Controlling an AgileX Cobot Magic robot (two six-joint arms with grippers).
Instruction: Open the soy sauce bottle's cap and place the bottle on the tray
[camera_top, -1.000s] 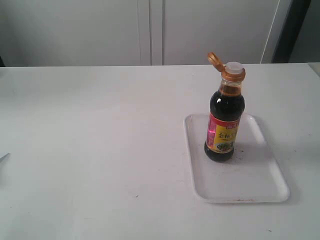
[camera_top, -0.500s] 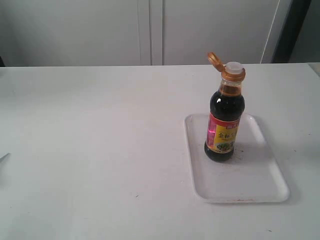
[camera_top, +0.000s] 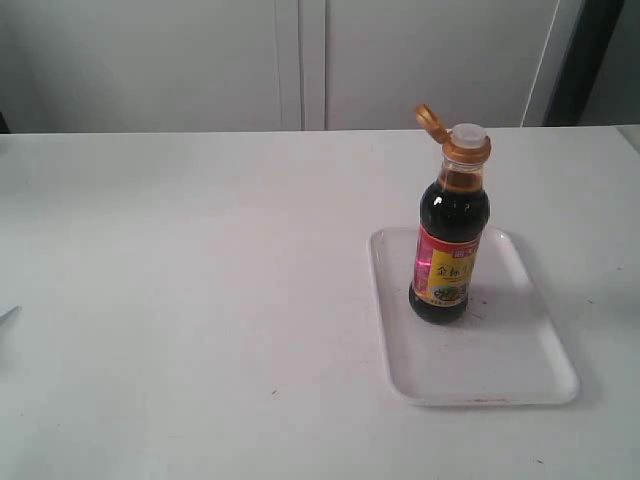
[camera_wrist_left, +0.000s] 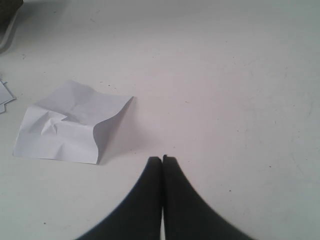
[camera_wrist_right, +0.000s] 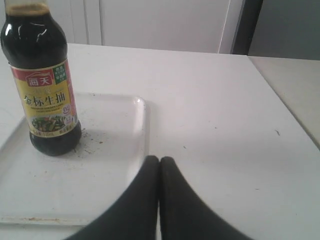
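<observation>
Exterior: bottle (camera_top: 450, 250) stands upright on the tray (camera_top: 500, 375), in its far half. Cap (camera_top: 429, 119) is flipped open and the spout (camera_top: 467, 131) is bare. No arm shows. We judge the task done.

Left wrist: left gripper (camera_wrist_left: 162, 160) is clenched and empty over the table (camera_wrist_left: 240, 75). A crumpled paper (camera_wrist_left: 70, 127) lies near, not touching.

Right wrist: right gripper (camera_wrist_right: 159, 161) is clenched and empty by the tray's corner, apart from the bottle. Risk: a sideways swing here could topple the bottle and spill it through the spout, since nothing stands between them.

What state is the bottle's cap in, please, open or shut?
Open: the cap is flipped back on its hinge, leaving the white spout of the soy sauce bottle bare.
</observation>
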